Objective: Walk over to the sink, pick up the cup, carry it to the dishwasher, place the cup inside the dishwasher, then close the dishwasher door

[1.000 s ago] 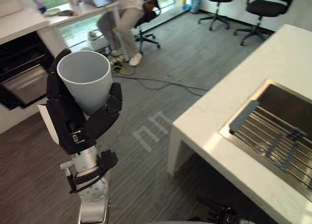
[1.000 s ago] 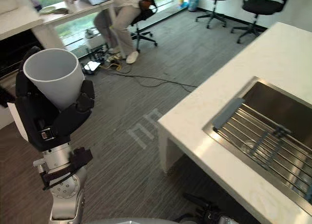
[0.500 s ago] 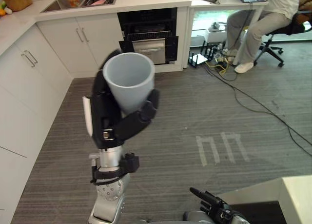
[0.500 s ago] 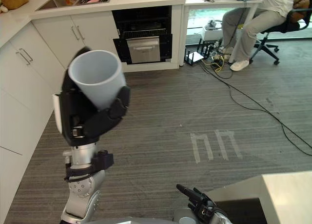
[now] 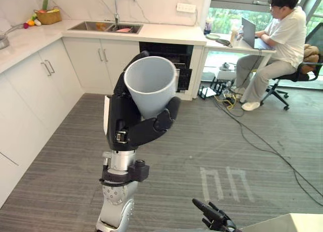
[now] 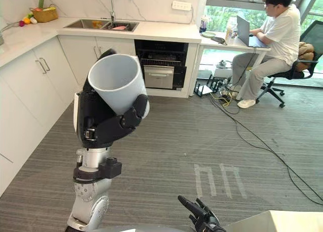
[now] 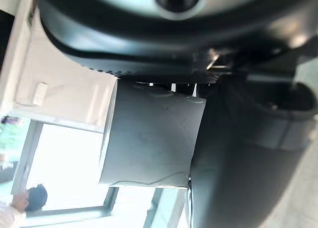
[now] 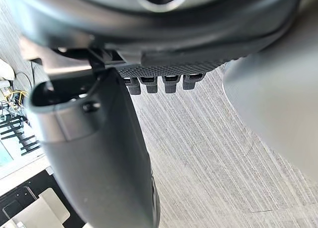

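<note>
**One cup in hand, the dishwasher across the floor**

At the far left corner of the worktop (image 5: 30,37) we see a basket (image 5: 48,15) of fruit. Further along its back edge sits the sink (image 5: 103,26) under a curved tap (image 5: 117,4). Nearer us, our left hand (image 5: 133,123) is raised with fingers and thumb clamped round the lower body of the pale grey cup (image 5: 150,85). The cup is held clear of every surface, its mouth up and tipped slightly toward the camera.

Beyond it, under the right end of the worktop, the dishwasher (image 6: 162,57) stands dark, with its door (image 6: 159,76) let down.

We judge this to be the carrying step: the cup is picked up and the dishwasher not yet reached. The next move calls for walking closer, then lowering the cup into a rack without tipping it out of the grip.

On the floor (image 5: 60,181), pale tape marks (image 5: 224,181) form two arch shapes. We read no words in them, nor any print on the cup.

Our right hand (image 5: 212,219) hangs low, fingers loosely apart and holding nothing. At far right a person (image 5: 282,35) sits on a chair (image 5: 303,65) at a desk (image 5: 237,42) with a laptop (image 5: 250,32).
</note>
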### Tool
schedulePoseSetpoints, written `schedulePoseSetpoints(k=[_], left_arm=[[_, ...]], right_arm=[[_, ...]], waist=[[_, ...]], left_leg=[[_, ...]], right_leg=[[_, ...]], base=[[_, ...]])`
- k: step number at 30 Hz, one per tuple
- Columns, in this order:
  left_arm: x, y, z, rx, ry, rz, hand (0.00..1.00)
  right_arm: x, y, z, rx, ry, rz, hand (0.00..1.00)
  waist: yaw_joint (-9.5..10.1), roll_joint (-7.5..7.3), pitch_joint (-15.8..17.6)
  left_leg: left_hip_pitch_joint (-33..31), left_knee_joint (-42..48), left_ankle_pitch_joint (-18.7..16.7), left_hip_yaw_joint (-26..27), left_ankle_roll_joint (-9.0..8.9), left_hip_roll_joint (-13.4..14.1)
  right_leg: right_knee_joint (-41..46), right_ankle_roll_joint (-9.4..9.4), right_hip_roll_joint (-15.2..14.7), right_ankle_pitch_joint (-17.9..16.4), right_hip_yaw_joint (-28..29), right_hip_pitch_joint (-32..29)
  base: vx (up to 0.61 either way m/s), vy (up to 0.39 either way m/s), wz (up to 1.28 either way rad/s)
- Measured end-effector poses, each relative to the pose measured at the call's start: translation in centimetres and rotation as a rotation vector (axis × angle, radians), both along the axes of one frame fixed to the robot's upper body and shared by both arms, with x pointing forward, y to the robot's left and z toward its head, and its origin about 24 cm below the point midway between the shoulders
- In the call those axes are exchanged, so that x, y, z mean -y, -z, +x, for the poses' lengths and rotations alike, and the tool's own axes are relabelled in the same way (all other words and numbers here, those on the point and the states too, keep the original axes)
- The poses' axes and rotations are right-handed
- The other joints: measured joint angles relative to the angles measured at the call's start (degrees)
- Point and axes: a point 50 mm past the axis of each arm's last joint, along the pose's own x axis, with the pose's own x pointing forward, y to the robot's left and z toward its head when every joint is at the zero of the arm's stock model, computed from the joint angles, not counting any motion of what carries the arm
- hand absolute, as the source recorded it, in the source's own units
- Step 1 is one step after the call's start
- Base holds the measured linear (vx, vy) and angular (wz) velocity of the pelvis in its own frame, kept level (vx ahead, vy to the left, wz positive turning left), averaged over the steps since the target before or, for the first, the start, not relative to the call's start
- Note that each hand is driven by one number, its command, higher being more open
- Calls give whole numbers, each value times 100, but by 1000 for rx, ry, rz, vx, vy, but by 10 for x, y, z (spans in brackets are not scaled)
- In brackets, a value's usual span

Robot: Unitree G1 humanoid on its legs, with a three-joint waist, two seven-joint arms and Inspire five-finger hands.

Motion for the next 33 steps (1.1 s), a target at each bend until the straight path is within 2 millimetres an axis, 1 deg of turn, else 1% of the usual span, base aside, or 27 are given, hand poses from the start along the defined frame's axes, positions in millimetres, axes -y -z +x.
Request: schedulePoseSetpoints(k=[2, 4, 5, 6, 8, 10, 12, 13, 14, 15, 16, 17, 18, 19, 20, 21, 22, 23, 24, 25, 26, 27, 29, 30, 31, 32, 33], left_arm=[[-16, 12, 1, -75, -144, -72, 0], [-46, 31, -2, -179, -377, -150, 0], [-53, 36, -3, -204, -433, -169, 0], [-65, 44, -7, -248, -533, -212, 0], [-81, 52, -18, -291, -655, -242, 0], [-90, 54, -24, -302, -711, -247, 0], [-94, 55, -29, -305, -736, -245, 0], [-95, 55, -32, -306, -745, -245, 0], [-94, 53, -34, -300, -744, -247, 0], [-94, 51, -34, -293, -740, -248, 0], [-91, 45, -33, -264, -724, -253, 0], [-87, 38, -32, -231, -692, -249, 0], [-86, 35, -32, -217, -676, -243, 0], [-85, 32, -30, -200, -656, -230, 0], [-87, 32, -31, -197, -659, -225, 0], [-88, 31, -33, -200, -666, -229, 0], [-89, 31, -36, -197, -684, -246, 0], [-89, 29, -36, -191, -687, -252, 0], [-89, 27, -37, -180, -688, -252, 0], [-90, 26, -38, -174, -693, -251, 0], [-91, 26, -39, -175, -695, -249, 0], [-92, 26, -40, -176, -696, -244, 0], [-91, 26, -39, -173, -686, -238, 0], [-90, 25, -38, -169, -668, -234, 0], [-85, 25, -34, -169, -614, -248, 0], [-80, 24, -31, -170, -577, -254, 0], [-77, 24, -29, -170, -550, -249, 0]], right_arm=[[1, 2, 0, -13, -51, 2, 100], [1, 7, 0, -46, -124, 8, 100], [1, 7, 0, -55, -141, 7, 100], [3, 9, -1, -73, -173, 10, 100], [5, 11, -2, -95, -202, 23, 100], [6, 13, -5, -116, -213, 26, 100], [7, 13, -6, -123, -218, 25, 100], [8, 13, -5, -121, -220, 24, 100], [8, 12, -1, -110, -223, 27, 100], [8, 12, 2, -105, -225, 26, 100], [9, 11, 6, -95, -226, 21, 100], [12, 10, 8, -85, -222, 14, 100], [14, 9, 8, -86, -217, 11, 100], [18, 9, 9, -85, -212, 2, 100], [21, 8, 11, -87, -211, -6, 100], [23, 8, 11, -89, -213, -8, 100], [26, 7, 13, -88, -214, -15, 100], [28, 7, 12, -91, -209, -19, 100], [32, 7, 10, -99, -216, -32, 100], [33, 8, 8, -108, -218, -30, 100], [34, 8, 6, -114, -217, -30, 100], [36, 9, 5, -128, -218, -35, 100], [37, 9, 4, -132, -213, -37, 100], [36, 9, 6, -129, -213, -36, 100], [33, 11, 4, -149, -205, -32, 100], [31, 12, 2, -157, -193, -30, 100], [31, 13, 1, -159, -180, -30, 100]], waist=[[16, 6, 1], [50, 17, -5], [77, 16, -6], [163, 25, 1], [230, 53, 20], [346, 71, 31], [393, 75, 41], [436, 67, 81], [439, 57, 226], [438, 52, 302], [400, 45, 467], [367, 93, 585], [342, 136, 618], [323, 150, 704], [338, 157, 796], [347, 153, 824], [388, 194, 855], [423, 235, 870], [467, 327, 891], [479, 355, 900], [486, 353, 886], [534, 323, 839], [546, 240, 795], [540, 182, 763], [579, 57, 699], [608, 18, 671], [625, -1, 659]], left_leg=[[-9, -3, 32, 17, -55, 75], [7, 2, 51, 16, -102, 181], [19, -15, 63, 18, -124, 191], [67, -108, 102, 14, -182, 201], [127, -225, 142, -152, -226, 209], [124, -211, 145, -283, -222, 174], [29, -76, 143, -326, -224, 128], [-132, 214, 140, -298, -230, 107], [-410, 841, 89, -162, -302, 100], [-605, 1266, 68, -43, -319, 125], [-990, 2150, 61, 328, -332, 289], [-1290, 2760, -91, 732, -305, 533], [-1399, 2843, -204, 884, -296, 599], [-1556, 2715, -357, 1072, -228, 573], [-1635, 2238, -351, 1092, -216, 327], [-1670, 1904, -310, 1075, -234, 189], [-1759, 1268, -55, 994, -298, 15], [-1837, 1095, 69, 931, -355, 14], [-2090, 1055, 268, 735, -396, 116], [-2171, 1206, 568, 715, -379, 201], [-2161, 1315, 650, 723, -300, 175], [-2117, 1511, 520, 786, 187, -48], [-2059, 1502, 378, 899, 454, -232], [-2001, 1494, 324, 947, 663, -375], [-1766, 1422, 195, 976, 852, -620], [-1583, 1341, 92, 967, 905, -745], [-1451, 1291, 10, 947, 902, -817]], right_leg=[[-326, -80, 23, 93, -197, 159], [-1002, -70, 110, 451, -394, 565], [-1158, -77, 130, 529, -424, 681], [-1307, -82, 160, 587, -453, 786], [-1409, -83, 185, 594, -575, 905], [-1505, -80, 174, 591, -689, 1016], [-1513, -64, 138, 561, -708, 1006], [-1451, -49, 65, 493, -714, 988], [-1367, -53, -24, 419, -769, 1032], [-1340, -60, -67, 385, -823, 1066], [-1333, -90, -119, 336, -997, 1200], [-1307, -112, -123, 269, -1206, 1262], [-1274, -138, -129, 236, -1310, 1291], [-1158, -127, -192, 137, -1446, 1327], [-1021, -75, -366, 48, -1512, 1339], [-986, -29, -462, 16, -1525, 1344], [-1013, 27, -562, -20, -1499, 1390], [-1052, 46, -576, -32, -1478, 1426], [-1088, 129, -574, -85, -1452, 1514], [-1135, 234, -599, -155, -1387, 1647], [-1139, 289, -637, -193, -1334, 1711], [-1064, 439, -880, -300, -1235, 1810], [-714, 550, -1086, -460, -1136, 1721], [-218, 730, -1233, -597, -1033, 1616], [509, 931, -1454, -756, -962, 1600], [1011, 941, -1561, -760, -961, 1592], [1429, 949, -1616, -753, -953, 1558]], base=[[42, -42, 13], [74, -42, 19], [98, -35, 21], [85, -36, 22], [63, -34, 33], [24, -6, 36], [-14, 24, 19], [-36, 32, 15], [-37, 19, 19], [-64, 1, 44], [-70, 2, 71], [-80, 22, 83], [-40, 48, 92], [23, 131, 72], [61, 139, 56], [78, 186, 20], [61, 134, 2], [108, 205, -6], [169, 262, -11], [208, 292, -12], [358, 414, -28], [341, 362, -26], [344, 295, -11], [416, 266, 11], [487, 285, 17], [392, 212, 17], [345, 179, 24]])
